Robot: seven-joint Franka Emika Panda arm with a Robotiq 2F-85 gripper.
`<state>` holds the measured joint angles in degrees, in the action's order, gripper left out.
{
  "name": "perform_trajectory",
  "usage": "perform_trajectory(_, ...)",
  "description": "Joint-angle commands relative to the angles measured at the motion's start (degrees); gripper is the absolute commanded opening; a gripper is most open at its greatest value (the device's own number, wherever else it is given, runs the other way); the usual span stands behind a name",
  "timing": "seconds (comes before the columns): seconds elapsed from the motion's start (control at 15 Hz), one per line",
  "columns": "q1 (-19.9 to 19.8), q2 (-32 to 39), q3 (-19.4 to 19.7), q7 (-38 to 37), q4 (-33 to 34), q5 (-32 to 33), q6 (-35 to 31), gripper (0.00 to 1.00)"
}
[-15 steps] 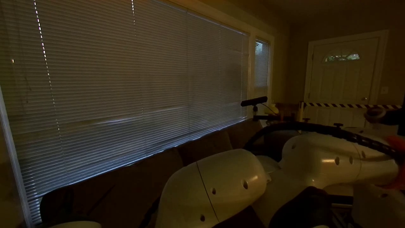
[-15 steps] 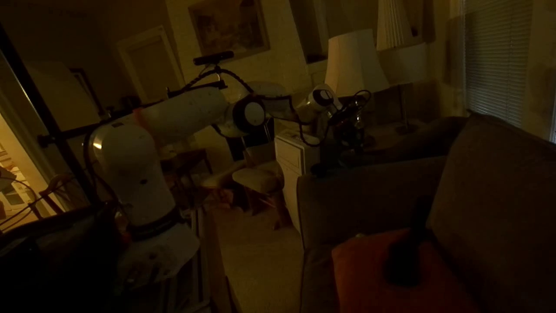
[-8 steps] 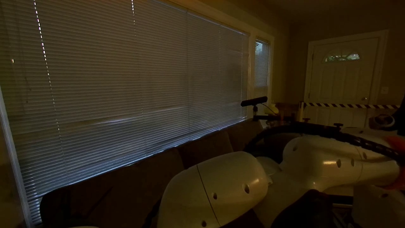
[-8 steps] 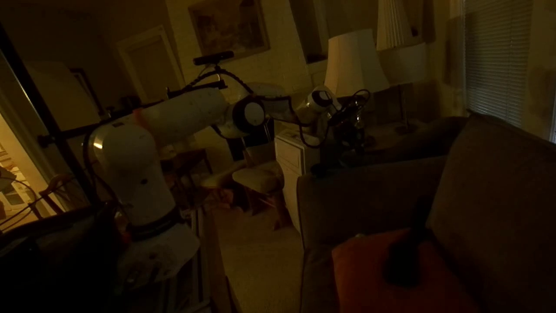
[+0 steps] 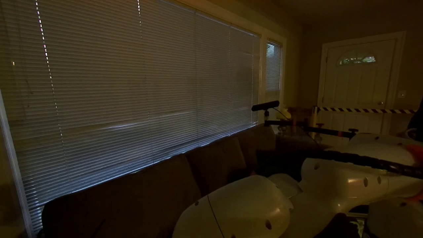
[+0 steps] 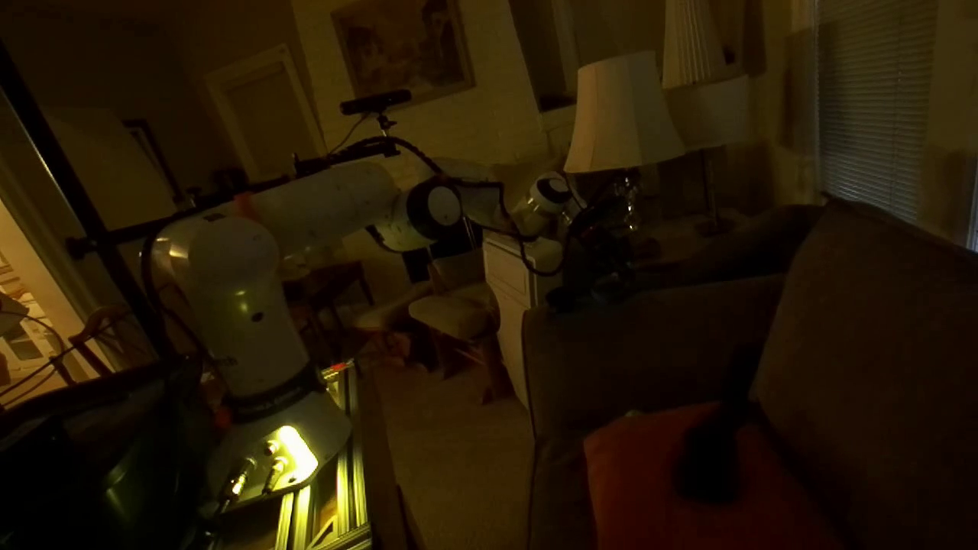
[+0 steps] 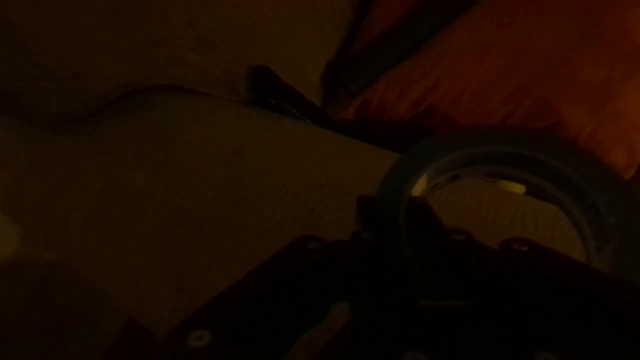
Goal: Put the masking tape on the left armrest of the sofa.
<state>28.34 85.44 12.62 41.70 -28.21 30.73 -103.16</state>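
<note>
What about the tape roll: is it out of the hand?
No: in the wrist view, the hand is closed on the rim of the tape roll.

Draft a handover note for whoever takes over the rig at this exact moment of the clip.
Tool: shut on the tape roll, pinching one side of its ring.
Tape roll: over the sofa's left armrest; too dark to tell whether they touch.
Done: roll grasped and at the armrest.
To do: likely lower it if needed, release, back away.
</note>
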Motion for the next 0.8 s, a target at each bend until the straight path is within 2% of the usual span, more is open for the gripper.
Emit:
perform_trajectory(0.0, 1.2, 0.0, 0.6, 1.9, -2.3, 4.0, -5.3, 0.05)
perform_trajectory(0.27, 1.3, 0.0, -0.6, 2.9, -3.2, 6.1, -11.5, 0.05)
perform_trajectory(0.73, 0.8, 0.0, -2.0, 7.5, -5.5, 6.1, -20.6, 0.05)
